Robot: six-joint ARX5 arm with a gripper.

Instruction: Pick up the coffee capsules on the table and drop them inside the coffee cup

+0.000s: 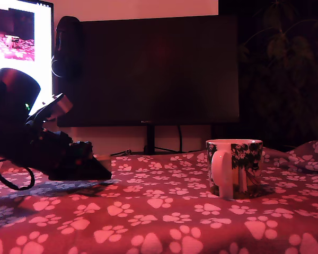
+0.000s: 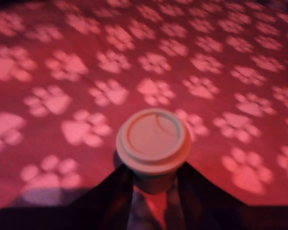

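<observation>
Low over the red paw-print cloth worktop [image 2: 62, 57], my tool [image 2: 153, 184] pinches a small tan-beige rimmed coffee capsule [image 2: 153, 139] between its dark fingers [image 2: 117, 189]. Grasp looks done; next I judge a lift, then carry toward the white leaf-printed ceramic mug [image 1: 236, 166], well apart.

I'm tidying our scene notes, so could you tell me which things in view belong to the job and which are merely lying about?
Belonging to the job:
- coffee capsule, between the fingers of the gripper
- coffee cup, on the exterior view's right
- table in red paw-print cloth

Just lying about:
- dark monitor
- lit screen
- plant
- cables
</observation>
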